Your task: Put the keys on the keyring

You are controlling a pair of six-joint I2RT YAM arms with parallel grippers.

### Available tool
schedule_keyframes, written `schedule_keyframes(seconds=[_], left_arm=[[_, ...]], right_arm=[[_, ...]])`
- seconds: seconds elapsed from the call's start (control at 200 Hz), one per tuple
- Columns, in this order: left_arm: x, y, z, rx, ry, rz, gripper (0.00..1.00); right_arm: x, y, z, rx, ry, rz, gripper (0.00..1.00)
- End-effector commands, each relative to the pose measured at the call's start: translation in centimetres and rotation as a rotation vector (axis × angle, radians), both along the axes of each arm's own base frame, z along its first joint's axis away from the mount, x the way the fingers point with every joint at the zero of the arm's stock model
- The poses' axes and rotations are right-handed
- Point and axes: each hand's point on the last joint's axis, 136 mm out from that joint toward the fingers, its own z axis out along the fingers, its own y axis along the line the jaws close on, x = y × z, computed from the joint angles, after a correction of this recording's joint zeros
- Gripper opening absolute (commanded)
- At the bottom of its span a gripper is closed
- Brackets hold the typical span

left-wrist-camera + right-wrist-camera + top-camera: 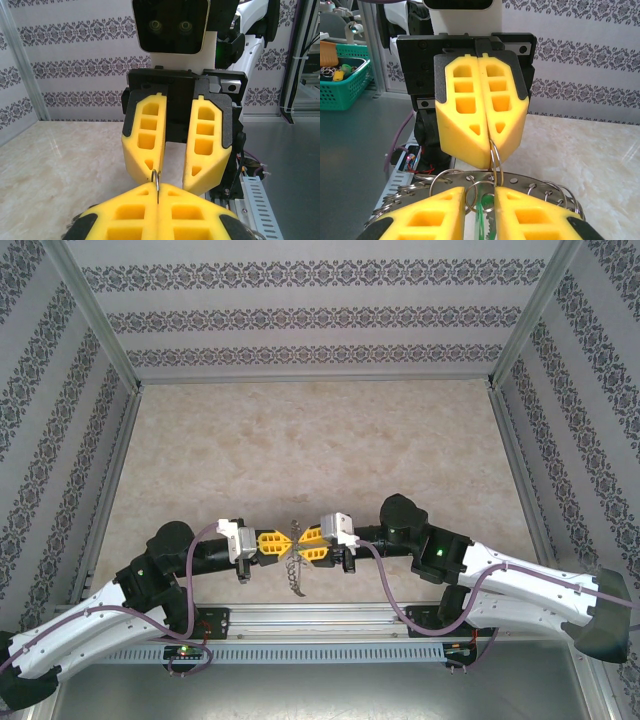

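The two grippers meet tip to tip above the table's near edge. My left gripper [285,544] [158,189] [491,147] is shut on a thin wire loop [156,176] [496,157] of the keyring [450,176]. The keyring is a flat grey ring with holes and several wire loops, and it hangs below the fingertips [293,575]. My right gripper [303,544] [480,191] [174,179] faces it with its fingers a narrow gap apart. A green-headed key [482,209] and a small split ring fill that gap and appear pinched.
A green basket [345,80] with small items stands off the table to the side. Patterned walls enclose the beige table [320,440] on three sides. A metal rail [320,625] with cables runs along the near edge.
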Motion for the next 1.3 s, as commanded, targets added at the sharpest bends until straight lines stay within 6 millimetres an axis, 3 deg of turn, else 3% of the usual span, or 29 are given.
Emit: schedule_keyframes(seconds=[0.0,0.989,1.299], left_arm=[[-0.8,-0.1,1.1,-0.03,-0.034,-0.04,0.0],[-0.9,0.1,0.9,0.013,-0.044,-0.039,0.0],[-1.0,0.1,0.9,0.017,-0.045,-0.041,0.0]], right_arm=[[0.8,0.0,2.1,0.049,-0.024,-0.046,0.22],[2.2,-0.1,2.2,0.047,-0.037,-0.12,0.28],[1.4,0.2,1.4,0.031,-0.018,-0.068,0.29]])
